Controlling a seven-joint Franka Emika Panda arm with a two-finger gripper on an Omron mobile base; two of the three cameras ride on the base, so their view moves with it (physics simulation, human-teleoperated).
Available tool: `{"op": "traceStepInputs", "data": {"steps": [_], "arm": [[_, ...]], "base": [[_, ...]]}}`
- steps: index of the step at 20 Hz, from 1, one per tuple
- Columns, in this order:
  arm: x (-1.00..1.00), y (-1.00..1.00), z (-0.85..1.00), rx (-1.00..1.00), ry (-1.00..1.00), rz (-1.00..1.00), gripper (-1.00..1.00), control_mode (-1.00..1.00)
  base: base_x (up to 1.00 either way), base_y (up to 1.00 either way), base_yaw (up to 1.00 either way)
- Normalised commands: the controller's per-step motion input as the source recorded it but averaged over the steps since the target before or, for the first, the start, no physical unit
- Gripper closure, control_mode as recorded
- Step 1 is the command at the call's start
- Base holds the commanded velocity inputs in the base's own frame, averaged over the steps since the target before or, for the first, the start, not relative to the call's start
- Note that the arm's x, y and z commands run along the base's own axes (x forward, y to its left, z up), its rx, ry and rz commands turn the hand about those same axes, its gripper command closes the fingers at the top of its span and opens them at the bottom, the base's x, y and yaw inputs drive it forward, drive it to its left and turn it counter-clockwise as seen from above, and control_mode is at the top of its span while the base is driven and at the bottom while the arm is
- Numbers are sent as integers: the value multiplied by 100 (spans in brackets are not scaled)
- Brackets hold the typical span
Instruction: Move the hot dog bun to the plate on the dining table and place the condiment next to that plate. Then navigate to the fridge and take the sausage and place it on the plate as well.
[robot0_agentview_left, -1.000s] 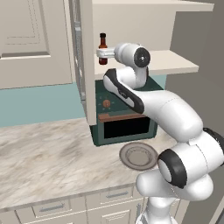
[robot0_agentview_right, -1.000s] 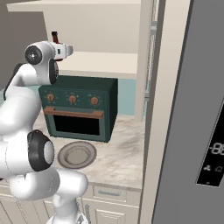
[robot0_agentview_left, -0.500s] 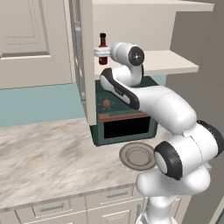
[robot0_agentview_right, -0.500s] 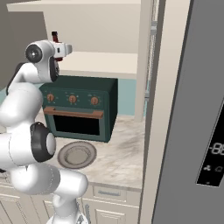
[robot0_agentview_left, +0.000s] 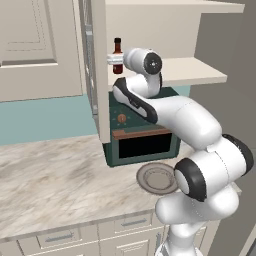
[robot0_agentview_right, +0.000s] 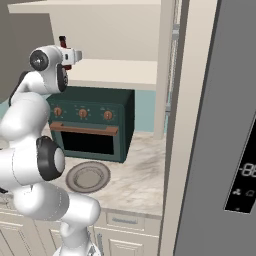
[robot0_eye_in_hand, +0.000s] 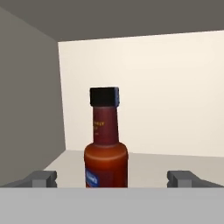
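The condiment, a dark red sauce bottle (robot0_eye_in_hand: 106, 148) with a black cap, stands upright on a cream shelf (robot0_agentview_left: 192, 72) above the oven. From the base it is seen as a small bottle (robot0_agentview_left: 117, 47) (robot0_agentview_right: 63, 41) at the shelf's end. My gripper (robot0_eye_in_hand: 112, 178) (robot0_agentview_left: 115, 60) (robot0_agentview_right: 76, 55) is level with its lower body and open. One fingertip (robot0_eye_in_hand: 43, 178) is on each side, well apart from the glass. The hot dog bun, the sausage and the dining table are out of view.
A dark green toaster oven (robot0_agentview_left: 142, 140) (robot0_agentview_right: 90, 125) sits on the marble counter (robot0_agentview_left: 55, 185) under the shelf, with a grey plate (robot0_agentview_left: 157, 177) (robot0_agentview_right: 88, 176) in front of it. The tall grey fridge (robot0_agentview_right: 225, 150) stands at the right. Cabinet walls close in the shelf.
The hand has edged a little closer to the bottle along the shelf. The jaws stayed wide and the bottle has not moved.
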Motion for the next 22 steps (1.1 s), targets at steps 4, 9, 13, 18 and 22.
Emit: {"op": "traceStepInputs", "data": {"steps": [4, 9, 13, 18, 22], "arm": [[12, 13, -7, 0, 1, 0, -100, -100], [15, 3, -5, 0, 1, 0, -100, -100], [16, 0, -6, 0, 0, 0, -100, -100], [8, 0, -8, 0, 0, 0, -100, -100], [8, 3, -9, 0, 0, 0, -100, -100]], "base": [[0, 0, 0], [0, 0, 0], [0, 0, 0], [0, 0, 0], [0, 0, 0]]}}
